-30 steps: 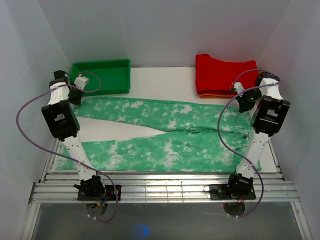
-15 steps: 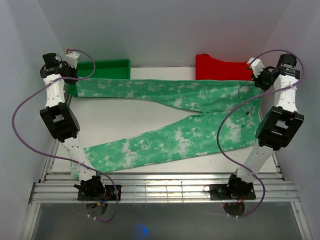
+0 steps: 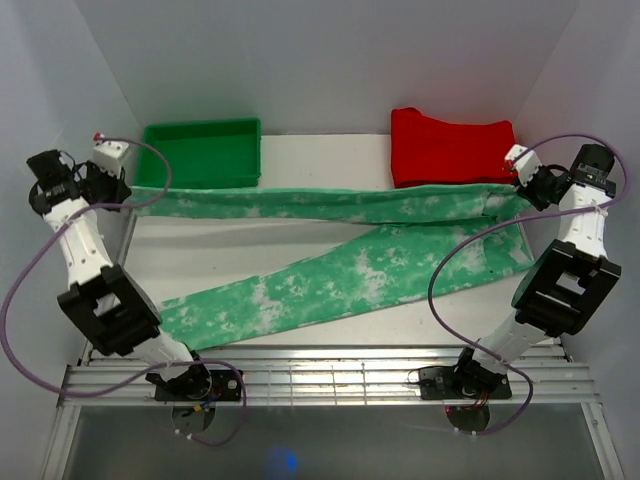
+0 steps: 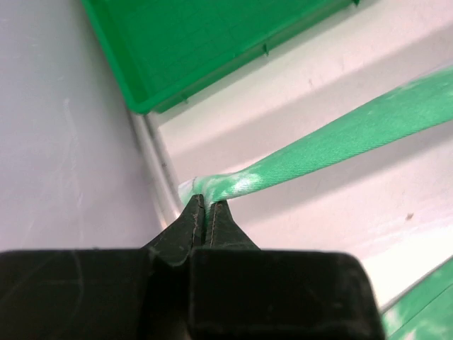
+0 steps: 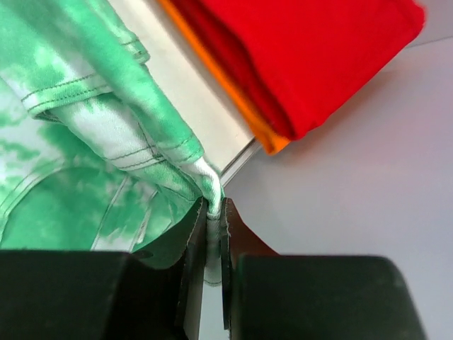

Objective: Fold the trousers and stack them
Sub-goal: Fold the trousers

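Looking at the trousers point(image 3: 330, 205): far leg strung taut left-to-right above the counter point(image 3: 210, 255), near leg lying diagonally toward me. Left tool point(image 4: 205, 211) is pinched tight on the cuff, right tool point(image 5: 212, 212) pinched on the waistband corner. I reckon that taut leg swings straight toward me next, onto the near one.
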Tool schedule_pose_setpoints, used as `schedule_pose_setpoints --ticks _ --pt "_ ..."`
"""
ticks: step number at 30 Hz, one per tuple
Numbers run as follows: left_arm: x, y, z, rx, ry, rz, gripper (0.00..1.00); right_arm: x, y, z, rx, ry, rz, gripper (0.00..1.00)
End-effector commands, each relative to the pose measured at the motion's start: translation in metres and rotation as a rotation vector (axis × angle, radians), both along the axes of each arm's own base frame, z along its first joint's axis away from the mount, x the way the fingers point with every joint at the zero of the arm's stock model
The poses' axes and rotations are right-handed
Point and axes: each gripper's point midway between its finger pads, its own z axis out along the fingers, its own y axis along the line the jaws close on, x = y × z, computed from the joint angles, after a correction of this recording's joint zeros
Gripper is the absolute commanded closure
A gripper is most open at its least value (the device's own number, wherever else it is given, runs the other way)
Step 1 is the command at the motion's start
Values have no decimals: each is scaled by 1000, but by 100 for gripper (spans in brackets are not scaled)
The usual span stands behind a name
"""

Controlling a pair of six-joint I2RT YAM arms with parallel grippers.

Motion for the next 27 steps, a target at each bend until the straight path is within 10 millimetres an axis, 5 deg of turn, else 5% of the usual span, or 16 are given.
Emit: schedule_pose_setpoints --ticks 1,6,7,11,16,18,24,27 --pt "-77 -34 -7 165 -10 -207 100 -12 -19 6 -97 -59 19 92" --pt "-172 -75 -84 251 167 -351 100 -42 -33 -36 -132 21 28 92" --pt "-196 -86 -116 252 226 -405 100 -50 -33 -44 -131 48 34 92" --pt "-258 -95 -167 372 370 -479 100 -87 -39 -77 -174 135 72 92" --pt "-293 -102 -202 280 558 -520 100 -113 -40 -105 -199 221 103 92" --pt "-290 -92 -219 134 690 -420 100 -117 -42 -117 -202 257 98 92" --pt "-190 -6 -254 64 762 -23 100 -115 -49 -133 -180 362 50 92" --pt "-153 6 -263 45 763 33 100 -113 -32 -138 -167 393 70 92"
